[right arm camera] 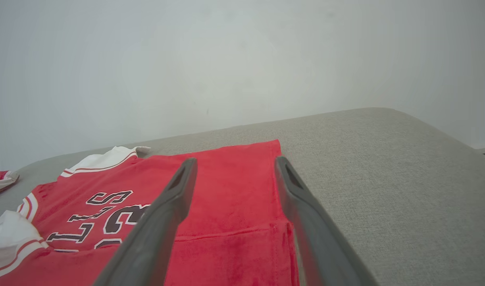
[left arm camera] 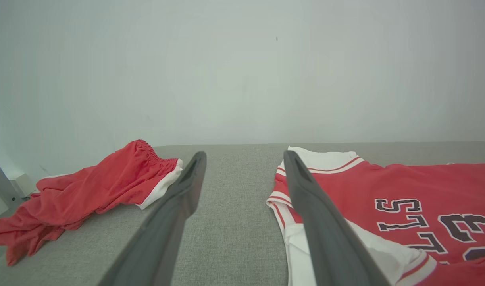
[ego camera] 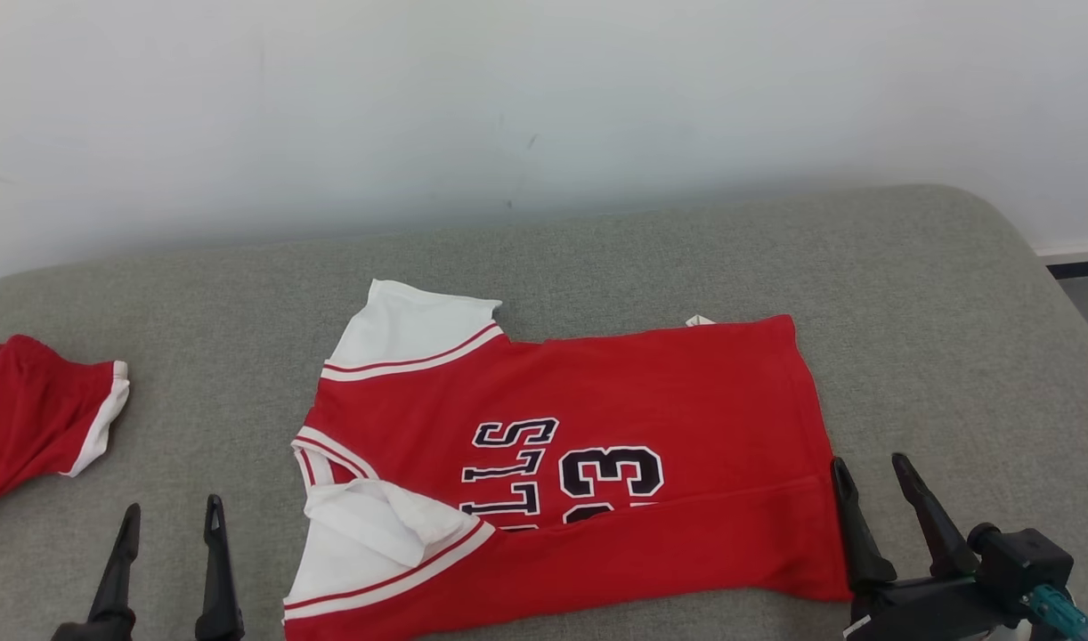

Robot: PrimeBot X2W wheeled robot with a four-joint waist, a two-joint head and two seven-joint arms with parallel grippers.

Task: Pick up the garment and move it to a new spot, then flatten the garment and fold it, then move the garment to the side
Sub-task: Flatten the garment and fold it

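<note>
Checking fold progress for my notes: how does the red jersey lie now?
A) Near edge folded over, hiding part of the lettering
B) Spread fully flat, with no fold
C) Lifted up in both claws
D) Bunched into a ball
A: the jersey lies on the grey cushion with its near strip folded over the number's lower part, while the left claw and right claw stand open, gripping nothing.

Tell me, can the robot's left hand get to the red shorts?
Probably yes. The left gripper is open, and just bare grey cushion lies between it and the red shorts off to its left.
</note>
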